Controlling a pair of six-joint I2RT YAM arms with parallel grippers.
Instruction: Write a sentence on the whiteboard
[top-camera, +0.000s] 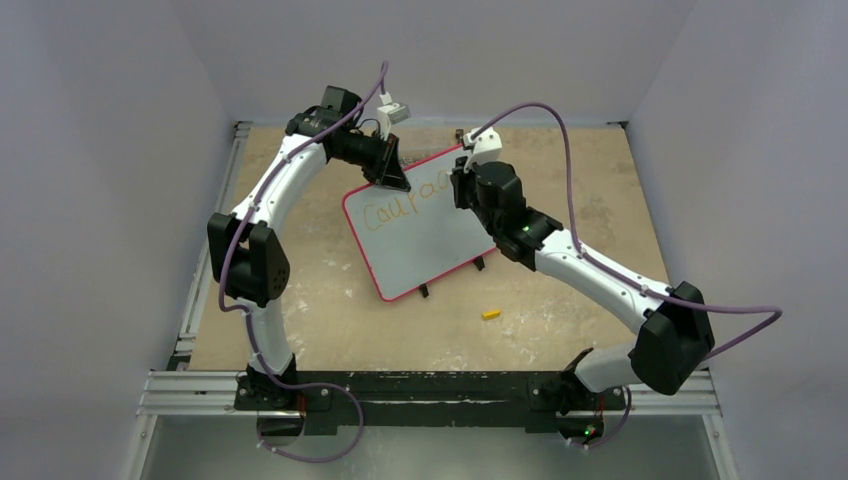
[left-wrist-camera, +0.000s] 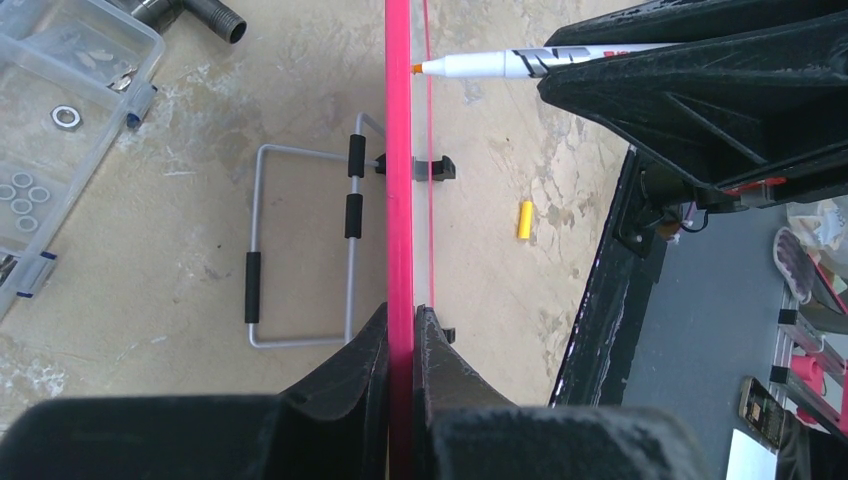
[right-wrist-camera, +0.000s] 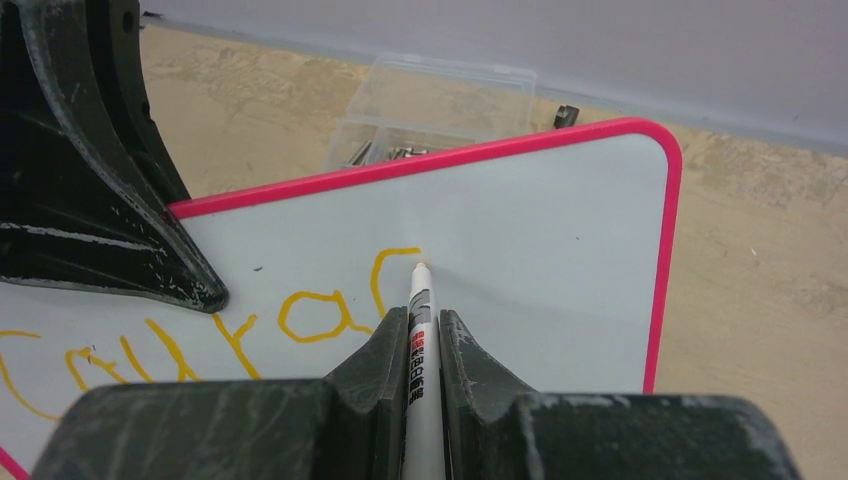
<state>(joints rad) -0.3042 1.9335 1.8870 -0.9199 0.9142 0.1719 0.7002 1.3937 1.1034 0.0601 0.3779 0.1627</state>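
A yellow cap (top-camera: 491, 314) lies on the table (top-camera: 560, 290). Beyond it, the right gripper (right-wrist-camera: 424, 325) is clamped on a white marker (right-wrist-camera: 419, 292), its tip at the sentence (right-wrist-camera: 300, 315) (reading "coura" plus a curved stroke) on the whiteboard (right-wrist-camera: 560, 230). To the left, the left gripper (left-wrist-camera: 401, 320) pinches the board's pink rim.

Walls (top-camera: 100, 150): plain pale lilac-grey on three sides | Table (top-camera: 330, 320): tan board top, scuffed, with whitish patches | Rail (top-camera: 430, 392): aluminium frame along the near edge | Floor (top-camera: 430, 455): dull grey past the rail | Light: even and soft
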